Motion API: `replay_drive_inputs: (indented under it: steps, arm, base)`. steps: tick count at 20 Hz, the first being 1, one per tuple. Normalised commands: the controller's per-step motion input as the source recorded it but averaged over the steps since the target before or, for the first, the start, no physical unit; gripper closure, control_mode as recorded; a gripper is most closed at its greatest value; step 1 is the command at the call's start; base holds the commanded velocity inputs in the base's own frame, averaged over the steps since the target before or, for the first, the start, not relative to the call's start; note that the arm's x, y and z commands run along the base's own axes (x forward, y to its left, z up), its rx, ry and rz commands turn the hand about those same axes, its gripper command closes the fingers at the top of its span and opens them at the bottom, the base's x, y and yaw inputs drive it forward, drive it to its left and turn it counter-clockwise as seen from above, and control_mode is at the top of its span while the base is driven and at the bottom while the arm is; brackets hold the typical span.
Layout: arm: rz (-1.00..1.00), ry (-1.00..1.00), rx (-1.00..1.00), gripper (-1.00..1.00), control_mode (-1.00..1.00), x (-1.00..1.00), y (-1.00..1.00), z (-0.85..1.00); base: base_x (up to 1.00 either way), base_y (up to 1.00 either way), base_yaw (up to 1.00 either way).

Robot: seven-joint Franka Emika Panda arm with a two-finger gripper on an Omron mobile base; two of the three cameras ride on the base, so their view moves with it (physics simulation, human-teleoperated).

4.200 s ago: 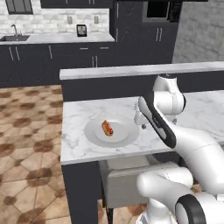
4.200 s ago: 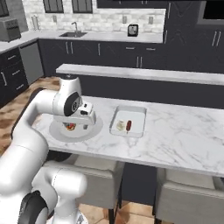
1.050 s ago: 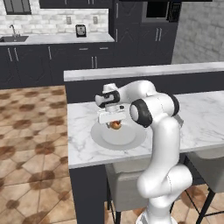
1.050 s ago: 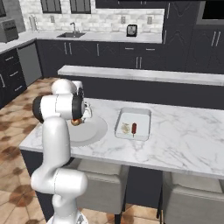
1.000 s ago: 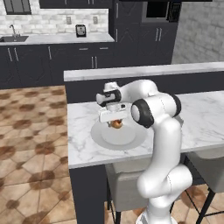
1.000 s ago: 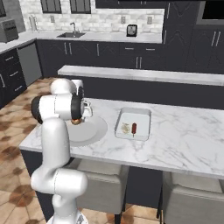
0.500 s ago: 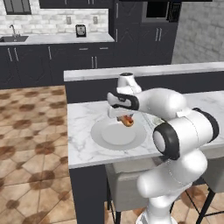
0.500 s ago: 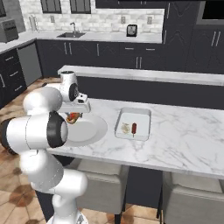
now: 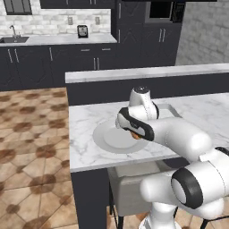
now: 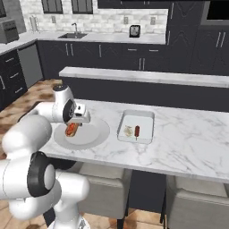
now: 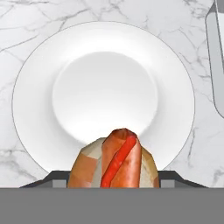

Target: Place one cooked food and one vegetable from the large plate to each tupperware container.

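A hot dog (image 11: pixel 114 162) in a bun with a red stripe sits between my gripper's (image 11: pixel 114 176) jaws, just above the near rim of the large plate (image 11: pixel 105 87). In the right base view the gripper (image 10: pixel 74 124) is shut on the hot dog (image 10: pixel 70 130) over the left part of the plate (image 10: pixel 95 134). One tupperware container (image 10: pixel 144 114) lies to the plate's right, holding a pale piece (image 10: pixel 128 131) and a small red sausage (image 10: pixel 137 131). The left base view has the hot dog (image 9: pixel 136 135) peeking out under my forearm over the plate (image 9: pixel 109 139). The rest of the plate is bare.
The marble counter (image 10: pixel 192 138) stretches to the right of the container. A raised ledge (image 10: pixel 147 76) runs along the counter's back. The container's corner (image 11: pixel 217 65) shows at the right edge of the hand view. Chairs (image 10: pixel 100 190) stand below the counter's front edge.
My arm has swung and folded closer over the plate. The hot dog has stayed in the gripper and shifted a little across the plate. The container and its food have not moved.
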Motion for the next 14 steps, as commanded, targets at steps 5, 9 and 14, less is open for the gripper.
replay_drive_inputs:
  steps: [5,9,14]
  arm:
    - [0.00,0.00,0.00,1.00,-1.00,0.00,0.00,0.00]
    - [0.00,0.00,0.00,1.00,1.00,0.00,0.00,0.00]
    - [0.00,0.00,0.00,1.00,1.00,0.00,0.00,0.00]
  base:
    - [0.00,0.00,0.00]
    - [0.00,-0.24,0.00]
    - [0.00,-0.96,0.00]
